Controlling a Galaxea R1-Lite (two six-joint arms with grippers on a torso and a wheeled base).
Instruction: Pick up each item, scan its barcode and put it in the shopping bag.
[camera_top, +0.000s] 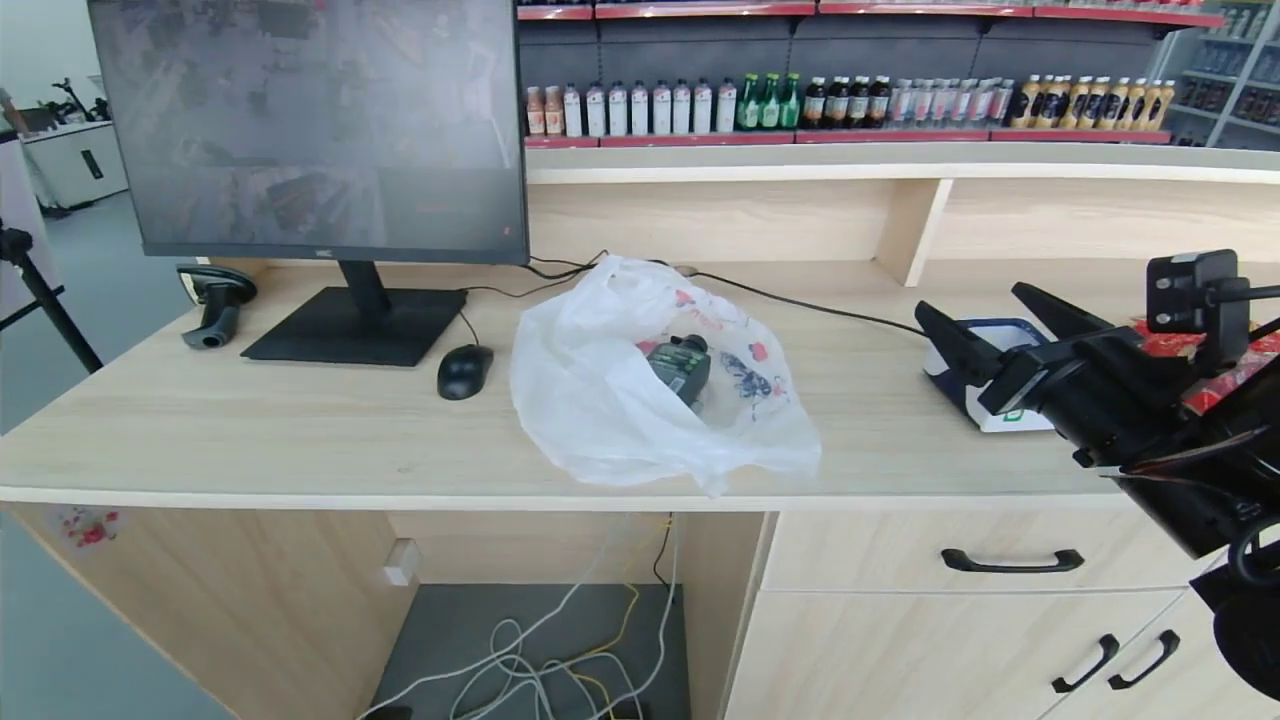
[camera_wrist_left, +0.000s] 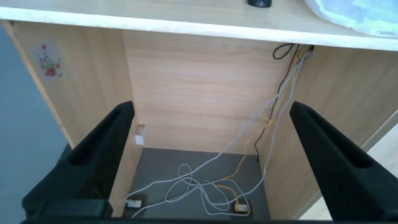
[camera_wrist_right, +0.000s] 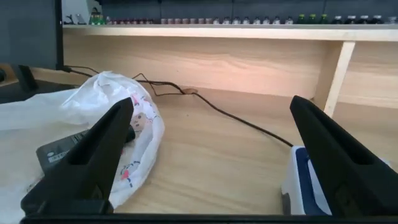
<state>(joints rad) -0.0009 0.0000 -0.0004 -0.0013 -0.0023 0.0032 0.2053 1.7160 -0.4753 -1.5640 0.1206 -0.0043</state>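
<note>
A white plastic shopping bag (camera_top: 600, 400) lies crumpled in the middle of the wooden counter (camera_top: 250, 430), with a dark green item (camera_top: 680, 367) inside it. My right gripper (camera_top: 970, 300) hovers open and holding nothing at the counter's right, just above a white and blue box (camera_top: 985, 400). The right wrist view has the open right gripper (camera_wrist_right: 211, 106) facing the bag (camera_wrist_right: 93, 118), the dark item (camera_wrist_right: 59, 152) and the box (camera_wrist_right: 305, 180). My left gripper (camera_wrist_left: 211, 112) hangs open below the counter edge, facing the cable recess. A red package (camera_top: 1235, 365) lies at the far right.
A monitor (camera_top: 310, 130) on its stand, a handheld scanner (camera_top: 215, 310) and a mouse (camera_top: 465, 370) occupy the counter's left. A black cable (camera_top: 800, 305) runs behind the bag. A raised back shelf borders the counter. Drawers (camera_top: 1010, 560) sit under the right side, loose cables (camera_wrist_left: 205, 186) beneath.
</note>
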